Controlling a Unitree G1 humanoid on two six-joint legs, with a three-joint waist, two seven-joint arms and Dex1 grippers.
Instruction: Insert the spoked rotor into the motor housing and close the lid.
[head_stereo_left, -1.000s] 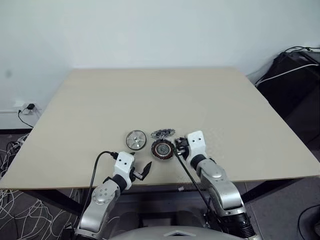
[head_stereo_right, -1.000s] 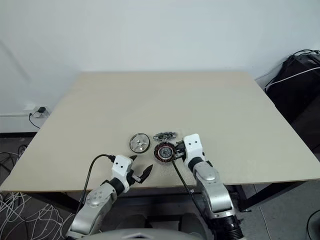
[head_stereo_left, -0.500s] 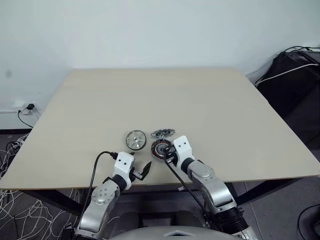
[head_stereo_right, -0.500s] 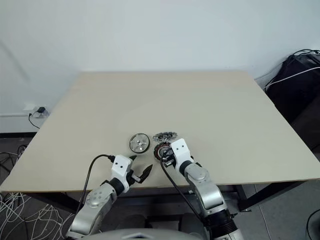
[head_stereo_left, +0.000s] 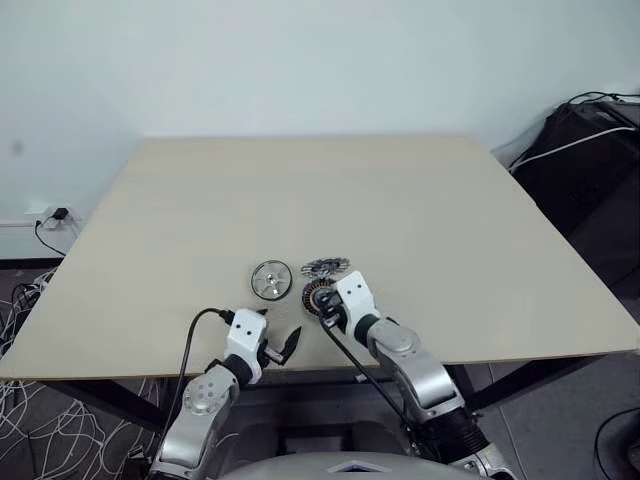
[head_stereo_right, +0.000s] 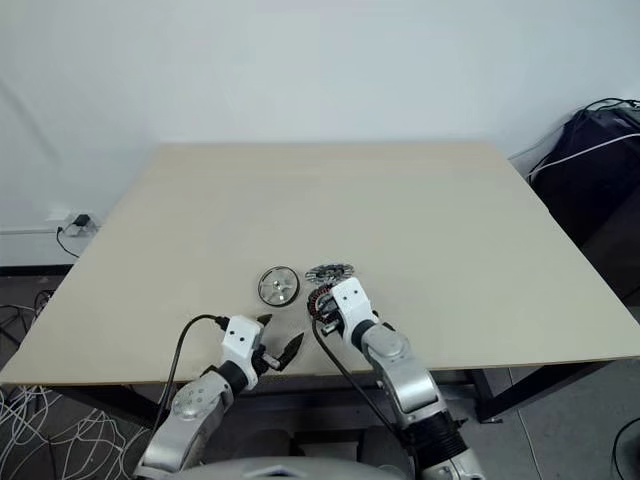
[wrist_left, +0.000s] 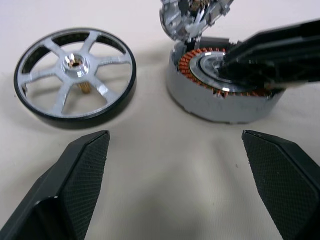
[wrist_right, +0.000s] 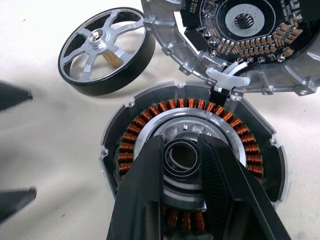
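Right gripper (wrist_right: 182, 160): shifted leftward over copper-wound, dark-rimmed round motor housing (wrist_right: 192, 167); fingers narrow around silver hub ring. Left gripper (wrist_left: 175, 170): fingers wide, empty. Silver spoked rotor (wrist_left: 75, 75) uninserted.

Table (head_stereo_left: 420, 220): you have bare top beyond and to both sides of the parts. Near edge: spoked rotor (head_stereo_left: 271, 280), motor housing (wrist_right: 192, 175), lid (head_stereo_left: 326, 266) clustered closely. Right gripper (wrist_right: 182, 162) sits over the housing hub, blocking it.
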